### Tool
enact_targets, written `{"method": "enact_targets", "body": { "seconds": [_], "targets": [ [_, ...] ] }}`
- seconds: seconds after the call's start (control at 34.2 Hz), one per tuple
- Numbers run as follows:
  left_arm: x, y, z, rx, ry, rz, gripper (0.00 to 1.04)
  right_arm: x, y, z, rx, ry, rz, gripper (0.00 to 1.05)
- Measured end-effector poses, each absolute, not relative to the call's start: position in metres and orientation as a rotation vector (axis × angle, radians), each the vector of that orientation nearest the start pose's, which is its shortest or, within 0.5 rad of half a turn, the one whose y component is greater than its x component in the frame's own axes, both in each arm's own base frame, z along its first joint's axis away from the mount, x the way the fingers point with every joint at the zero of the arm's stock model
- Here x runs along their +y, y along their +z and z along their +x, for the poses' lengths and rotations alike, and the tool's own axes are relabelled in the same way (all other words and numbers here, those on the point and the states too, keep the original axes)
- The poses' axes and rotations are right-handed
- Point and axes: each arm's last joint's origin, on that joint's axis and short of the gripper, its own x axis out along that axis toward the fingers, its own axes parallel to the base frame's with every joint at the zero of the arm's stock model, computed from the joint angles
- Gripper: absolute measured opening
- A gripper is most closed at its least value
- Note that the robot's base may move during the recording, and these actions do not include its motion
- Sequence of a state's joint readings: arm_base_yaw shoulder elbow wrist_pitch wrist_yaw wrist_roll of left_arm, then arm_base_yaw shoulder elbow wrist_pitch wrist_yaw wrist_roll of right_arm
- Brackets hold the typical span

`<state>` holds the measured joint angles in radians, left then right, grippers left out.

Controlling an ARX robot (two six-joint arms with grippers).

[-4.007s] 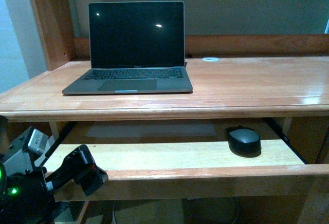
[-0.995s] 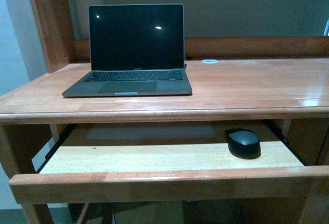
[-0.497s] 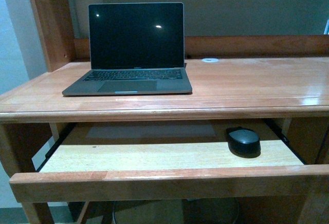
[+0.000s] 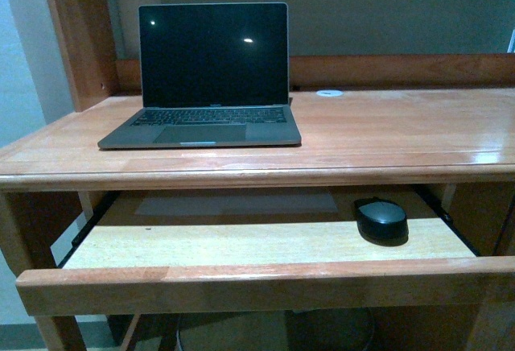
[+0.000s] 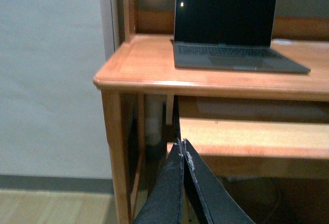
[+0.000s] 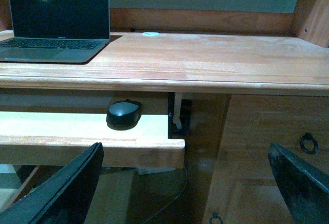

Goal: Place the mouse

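Note:
The small black mouse (image 4: 381,220) sits at the right end of the pulled-out keyboard tray (image 4: 241,282) under the desk top. It also shows in the right wrist view (image 6: 124,113), on the tray's end. Neither gripper shows in the front view. In the left wrist view my left gripper (image 5: 182,144) is shut and empty, low, in front of the desk's left leg. In the right wrist view my right gripper (image 6: 185,154) is open wide and empty, low, off the tray's right end, well short of the mouse.
An open laptop (image 4: 208,85) with a dark screen stands on the desk top (image 4: 386,138) at the left. A small white round disc (image 4: 328,92) lies at the back. A cabinet door with a ring pull (image 6: 307,143) is under the desk's right side.
Four seconds ago my left gripper was in the front view at the lower left by the tray; it has since left that view. The mouse has not moved.

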<state>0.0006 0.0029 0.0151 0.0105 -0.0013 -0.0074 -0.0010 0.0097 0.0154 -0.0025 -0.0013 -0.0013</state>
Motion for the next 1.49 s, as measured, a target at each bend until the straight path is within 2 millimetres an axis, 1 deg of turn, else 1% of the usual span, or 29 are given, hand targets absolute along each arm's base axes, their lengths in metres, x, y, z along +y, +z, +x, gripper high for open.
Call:
{"method": "enact_targets", "body": {
  "seconds": [0.12,0.2,0.23,0.5,0.64,0.67,0.73,0.79,0.88,0.91,0.94,0.97,1.02,1.08,1.11,1.32,1.35,1.4,1.49],
  "targets": [
    [0.0,0.165,0.097,0.004,0.003,-0.008,0.02,0.0,0.168,0.097,-0.002,0.0,-0.001,0.98],
    [0.0,0.166,0.097,-0.005,0.002,-0.007,0.02,0.0,0.168,0.097,-0.003,0.0,-0.001,0.98],
    [0.0,0.166,0.097,-0.004,0.002,-0.007,0.04,0.0,0.168,0.097,-0.003,0.0,-0.001,0.98],
    [0.0,0.166,0.097,-0.004,0.002,-0.007,0.35,0.0,0.168,0.097,-0.006,0.001,-0.001,0.98],
    [0.0,0.166,0.097,-0.003,0.002,-0.007,0.48,0.004,0.175,0.102,-0.042,0.006,0.001,0.98],
    [0.0,0.166,0.097,-0.004,0.002,-0.008,0.55,0.009,0.179,0.107,-0.026,0.031,0.001,0.98],
    [0.0,0.166,0.097,-0.004,0.002,-0.007,0.66,0.018,0.188,0.121,0.01,0.08,-0.001,0.98],
    [0.0,0.166,0.097,-0.004,0.002,-0.007,0.79,0.027,0.196,0.137,0.047,0.13,0.011,0.98],
    [0.0,0.166,0.097,-0.003,0.002,-0.007,0.97,0.035,0.205,0.17,0.109,0.121,0.019,0.98],
    [0.0,0.166,0.097,-0.004,0.002,-0.007,1.0,0.038,0.205,0.181,0.141,0.112,0.018,0.98],
    [0.0,0.166,0.097,-0.004,0.002,-0.007,0.98,0.043,0.201,0.194,0.198,0.121,0.016,0.98],
    [0.0,0.166,0.097,-0.004,0.002,-0.007,0.97,0.047,0.197,0.203,0.246,0.126,0.017,0.98],
    [0.0,0.166,0.097,-0.004,0.002,-0.007,0.98,0.056,0.186,0.223,0.348,0.115,0.015,0.98],
    [0.0,0.166,0.097,-0.004,0.002,-0.007,0.98,0.059,0.181,0.239,0.386,0.087,0.028,0.98],
    [0.0,0.166,0.097,-0.004,0.002,-0.007,0.98,0.06,0.178,0.244,0.396,0.077,0.033,0.98],
    [0.0,0.166,0.097,-0.004,0.002,-0.007,0.98,0.061,0.18,0.244,0.385,0.068,0.051,0.98],
    [0.0,0.166,0.097,-0.003,0.002,-0.007,0.98,0.065,0.179,0.244,0.377,0.074,0.048,0.98],
    [0.0,0.166,0.097,-0.004,0.002,-0.007,0.98,0.077,0.177,0.251,0.387,0.097,0.036,0.98],
    [0.0,0.166,0.097,-0.004,0.002,-0.007,0.98,0.095,0.172,0.271,0.417,0.125,0.023,0.98]
  ]
}}
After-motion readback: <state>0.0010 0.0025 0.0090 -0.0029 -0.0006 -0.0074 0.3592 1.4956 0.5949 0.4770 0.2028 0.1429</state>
